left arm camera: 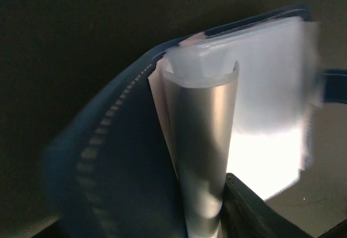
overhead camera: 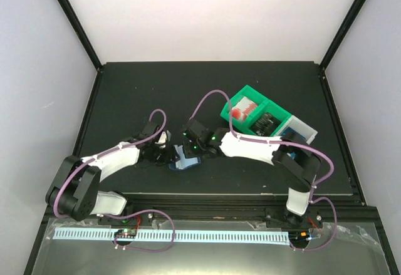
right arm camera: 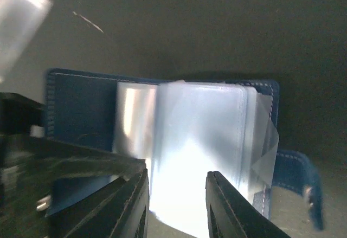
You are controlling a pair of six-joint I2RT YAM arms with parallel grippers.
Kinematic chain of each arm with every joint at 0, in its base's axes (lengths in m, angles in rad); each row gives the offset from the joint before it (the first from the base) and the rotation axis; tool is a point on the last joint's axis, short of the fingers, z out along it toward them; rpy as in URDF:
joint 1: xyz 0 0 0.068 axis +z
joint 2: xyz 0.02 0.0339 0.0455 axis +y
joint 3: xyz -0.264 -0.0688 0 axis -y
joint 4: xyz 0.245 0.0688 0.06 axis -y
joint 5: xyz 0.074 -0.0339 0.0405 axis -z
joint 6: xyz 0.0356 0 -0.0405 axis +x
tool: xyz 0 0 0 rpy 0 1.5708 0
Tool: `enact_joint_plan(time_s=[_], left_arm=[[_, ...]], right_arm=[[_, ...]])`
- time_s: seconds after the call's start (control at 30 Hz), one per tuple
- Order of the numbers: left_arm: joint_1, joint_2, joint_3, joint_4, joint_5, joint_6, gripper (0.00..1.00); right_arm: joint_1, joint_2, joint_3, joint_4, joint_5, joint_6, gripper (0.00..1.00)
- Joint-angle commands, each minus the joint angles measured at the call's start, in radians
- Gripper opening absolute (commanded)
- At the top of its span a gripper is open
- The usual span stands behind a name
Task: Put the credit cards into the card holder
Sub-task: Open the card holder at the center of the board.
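The card holder (overhead camera: pixel 183 160) lies open on the table (overhead camera: pixel 125 93) between both arms, its clear sleeves (right arm camera: pixel 200 129) fanned up. My right gripper (right arm camera: pixel 177 186) stands part-open over the sleeves' near edge, clamping nothing. The left gripper (overhead camera: pixel 164 151) sits at the holder's left cover — I cannot tell how its jaws stand, and I make out no credit card in any view. I'd pin one sleeve flat and open a single pocket mouth before feeding anything — a curled sleeve would likely deflect a card. Free table lies ahead and to my left; the green bin (overhead camera: pixel 249 107) crowds my right.
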Motion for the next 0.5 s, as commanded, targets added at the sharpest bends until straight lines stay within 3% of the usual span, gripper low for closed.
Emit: enact_joint_plan(time_s=[0.0, 0.47], left_arm=[[0.013, -0.059, -0.025, 0.024, 0.001, -0.044, 0.48], [0.094, -0.277, -0.125, 0.001, -0.085, -0.134, 0.52]], right_arm=[[0.01, 0.063, 0.053, 0.031, -0.059, -0.003, 0.32], [0.061, 0.19, 0.142, -0.015, -0.064, -0.049, 0.36]])
